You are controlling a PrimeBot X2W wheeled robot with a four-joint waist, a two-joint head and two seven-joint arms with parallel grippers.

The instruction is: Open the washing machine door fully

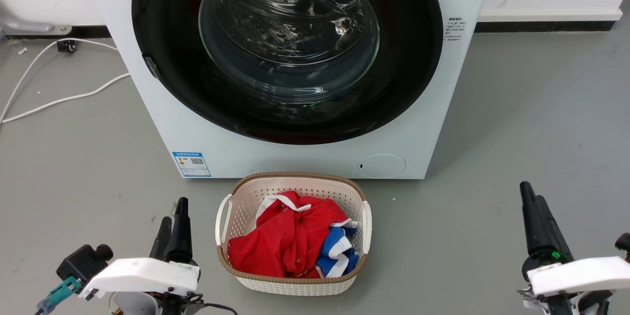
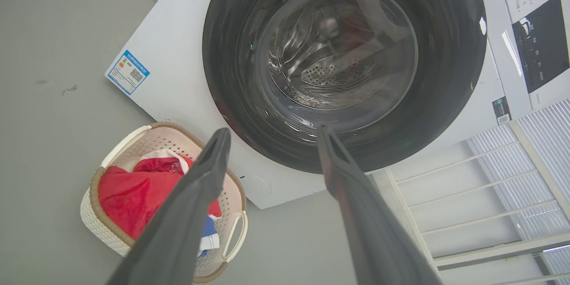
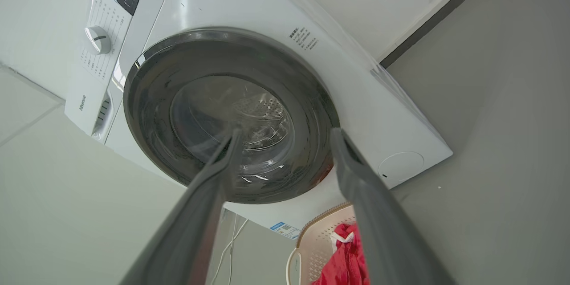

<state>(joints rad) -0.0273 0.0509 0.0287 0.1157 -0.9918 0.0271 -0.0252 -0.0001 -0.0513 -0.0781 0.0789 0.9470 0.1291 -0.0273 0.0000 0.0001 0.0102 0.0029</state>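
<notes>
Your left hand [image 1: 173,212] and right hand [image 1: 532,192] hover, fingers apart, before the glossy round black door [image 1: 288,49], shut on the white boxy washing machine [image 1: 162,123]; reaching low could snag the cream plastic basket [image 1: 295,177].

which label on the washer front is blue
The blue sticker at the washing machine's lower left corner, with a QR code; the other label, upper right beside the door, is dark text on white.
</notes>
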